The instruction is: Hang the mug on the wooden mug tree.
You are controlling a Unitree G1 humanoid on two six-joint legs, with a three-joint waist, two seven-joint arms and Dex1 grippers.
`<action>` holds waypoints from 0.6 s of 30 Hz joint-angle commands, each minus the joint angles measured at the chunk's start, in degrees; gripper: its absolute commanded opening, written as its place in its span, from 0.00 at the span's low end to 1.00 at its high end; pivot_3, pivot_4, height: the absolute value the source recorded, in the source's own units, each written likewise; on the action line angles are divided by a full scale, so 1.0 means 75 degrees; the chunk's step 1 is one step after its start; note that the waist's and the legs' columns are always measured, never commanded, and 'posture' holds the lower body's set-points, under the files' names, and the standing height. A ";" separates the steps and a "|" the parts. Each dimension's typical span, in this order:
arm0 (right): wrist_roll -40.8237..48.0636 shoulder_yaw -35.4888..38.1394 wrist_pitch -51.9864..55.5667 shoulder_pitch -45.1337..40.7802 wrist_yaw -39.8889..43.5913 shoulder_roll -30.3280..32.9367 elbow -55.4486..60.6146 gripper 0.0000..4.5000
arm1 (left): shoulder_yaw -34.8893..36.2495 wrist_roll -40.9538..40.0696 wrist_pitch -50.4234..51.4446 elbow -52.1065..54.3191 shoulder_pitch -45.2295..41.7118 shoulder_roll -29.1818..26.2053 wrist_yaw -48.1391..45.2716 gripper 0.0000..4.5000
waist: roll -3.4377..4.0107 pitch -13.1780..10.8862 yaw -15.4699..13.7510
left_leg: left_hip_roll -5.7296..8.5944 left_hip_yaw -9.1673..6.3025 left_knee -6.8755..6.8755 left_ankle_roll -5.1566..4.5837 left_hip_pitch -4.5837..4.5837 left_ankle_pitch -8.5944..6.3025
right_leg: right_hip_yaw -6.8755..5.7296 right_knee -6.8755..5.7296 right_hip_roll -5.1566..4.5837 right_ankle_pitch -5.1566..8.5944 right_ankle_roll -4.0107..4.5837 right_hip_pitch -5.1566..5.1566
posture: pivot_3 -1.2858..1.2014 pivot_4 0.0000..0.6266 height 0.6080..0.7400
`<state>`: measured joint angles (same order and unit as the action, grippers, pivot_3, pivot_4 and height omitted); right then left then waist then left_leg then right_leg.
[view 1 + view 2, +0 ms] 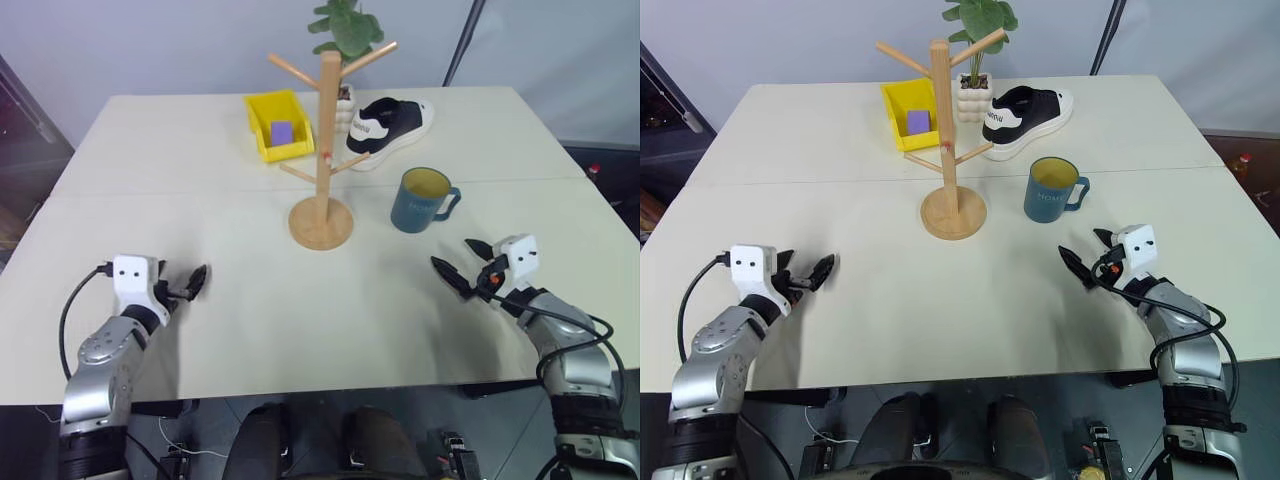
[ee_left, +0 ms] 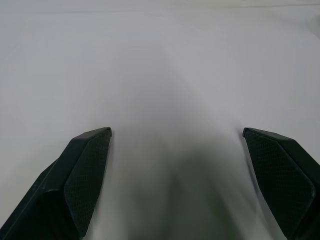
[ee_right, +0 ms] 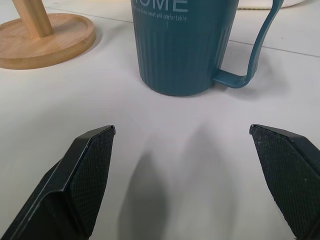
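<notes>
My right gripper (image 1: 466, 262) sat spread wide, aimed at the upright dark teal ribbed mug (image 1: 421, 200) beside the light wooden mug tree (image 1: 322, 150) for an approach; left gripper (image 1: 196, 281) idled apart, empty.

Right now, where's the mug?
The mug stands upright on the table, right of the wooden mug tree base, in front of the sneaker, handle pointing right.
</notes>
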<state>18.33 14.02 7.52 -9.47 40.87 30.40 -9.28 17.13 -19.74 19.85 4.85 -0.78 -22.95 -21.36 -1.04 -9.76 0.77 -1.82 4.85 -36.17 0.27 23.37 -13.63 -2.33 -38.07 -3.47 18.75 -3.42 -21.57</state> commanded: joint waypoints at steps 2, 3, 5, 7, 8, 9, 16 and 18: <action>0.0108 0.0107 -0.0029 -0.0043 0.0037 0.0089 0.0127 0.99 | -0.0001 -0.0055 0.0023 0.0372 0.0071 -0.0021 -0.0029 1.00 | 0.0000 0.0000 0.0000 | 0.0000 0.0000 0.0000 0.0000 0.0000 0.0000 | 0.0000 0.0000 0.0000 0.0000 0.0000 0.0000 | 0.52 0.24 1.00; 0.0100 0.0114 -0.0028 -0.0028 0.0026 0.0095 0.0139 0.99 | -0.0003 -0.0064 0.0031 0.0385 0.0086 -0.0006 -0.0016 1.00 | 0.0000 0.0000 0.0003 | 0.0000 0.0000 0.0000 0.0000 0.0000 0.0000 | 0.0000 0.0000 0.0000 0.0000 0.0000 0.0000 | 0.52 0.24 1.00; 0.0083 0.0136 -0.0023 0.0009 -0.0010 0.0107 0.0166 0.99 | 0.0009 -0.0177 0.0061 0.0443 0.0101 0.0045 -0.0047 1.00 | 0.0000 0.0000 0.0002 | 0.0000 0.0000 0.0000 0.0000 0.0000 0.0000 | 0.0000 0.0000 0.0000 0.0000 0.0000 0.0000 | 0.52 0.24 1.00; 0.0071 0.0157 -0.0020 0.0039 -0.0048 0.0113 0.0183 0.99 | -0.0006 -0.0244 0.0081 0.0498 0.0104 0.0054 -0.0109 1.00 | 0.0000 0.0000 0.0000 | 0.0000 0.0000 -0.0001 0.0000 0.0000 0.0000 | 0.0000 0.0000 0.0000 0.0000 0.0000 0.0000 | 0.52 0.24 1.00; 0.0047 0.0179 -0.0043 0.0058 -0.0098 0.0115 0.0184 0.99 | -0.0075 -0.0212 0.0068 0.0534 0.0102 0.0020 -0.0172 1.00 | 0.0000 0.0000 0.0000 | 0.0000 0.0000 -0.0001 0.0000 0.0000 0.0000 | 0.0000 0.0000 0.0000 0.0000 0.0000 0.0001 | 0.52 0.24 1.00; 0.0029 0.0204 -0.0070 0.0069 -0.0153 0.0107 0.0179 0.99 | -0.0141 -0.0204 0.0040 0.0569 0.0089 -0.0003 -0.0260 1.00 | 0.0000 0.0000 0.0000 | 0.0000 0.0000 0.0000 0.0000 0.0000 0.0000 | 0.0000 0.0000 0.0000 0.0000 0.0000 0.0001 | 0.52 0.24 1.00; -0.0128 0.0300 -0.0245 -0.0235 -0.0819 -0.0007 -0.0083 0.99 | -0.0864 -0.0517 -0.0055 0.1456 0.0007 -0.0125 -0.1372 1.00 | 0.0001 0.0000 0.0001 | 0.0001 0.0001 -0.0001 0.0000 0.0001 0.0000 | 0.0000 0.0000 0.0000 0.0000 0.0000 0.0001 | 0.52 0.24 1.00; -0.0185 0.0410 -0.0222 -0.0481 -0.1251 -0.0054 -0.0275 0.99 | -0.1256 -0.0634 0.0005 0.1840 0.0000 -0.0223 -0.1813 1.00 | 0.0005 0.0001 0.0005 | 0.0001 0.0002 -0.0002 0.0000 0.0001 0.0000 | 0.0001 0.0000 0.0000 0.0000 0.0001 0.0000 | 0.52 0.24 1.00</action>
<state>17.09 14.67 6.94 -11.40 34.15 30.16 -11.19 9.66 -23.21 20.58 14.83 -0.41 -23.71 -32.06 -1.00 -9.76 0.81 -1.81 4.87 -36.19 0.27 23.38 -13.63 -2.33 -38.07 -3.47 18.75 -3.41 -21.57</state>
